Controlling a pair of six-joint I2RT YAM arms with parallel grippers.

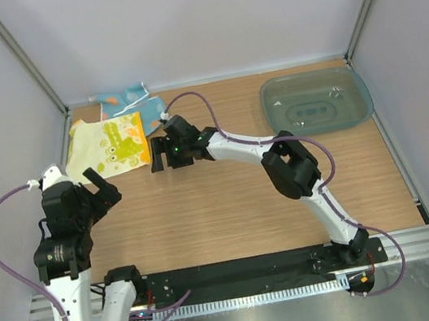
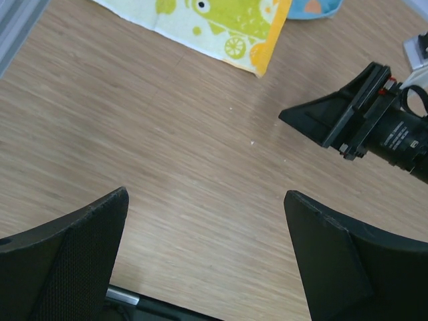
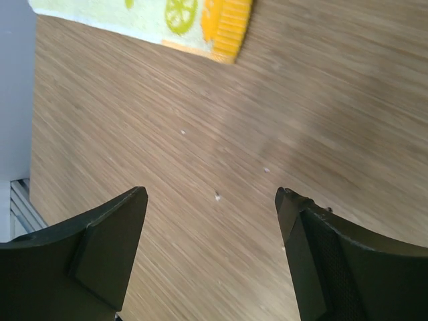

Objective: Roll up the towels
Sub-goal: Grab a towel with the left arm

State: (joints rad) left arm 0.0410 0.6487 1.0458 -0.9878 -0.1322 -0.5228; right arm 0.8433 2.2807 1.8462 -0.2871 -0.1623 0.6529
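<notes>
Black fingers spread wide, the left gripper (image 1: 102,187) holds nothing, poised over the wooden worktop (image 1: 232,215) at the left. Just beyond it the yellow towel (image 1: 107,147) lies flat and unrolled, touching a crumpled blue towel (image 1: 131,102) by the back wall. The right gripper (image 1: 163,161) hovers beside the yellow towel's near right corner, slightly less open and empty. A clear tray (image 1: 316,100) sits far right. Rolling looks unstarted, so both towels remain to do.
</notes>
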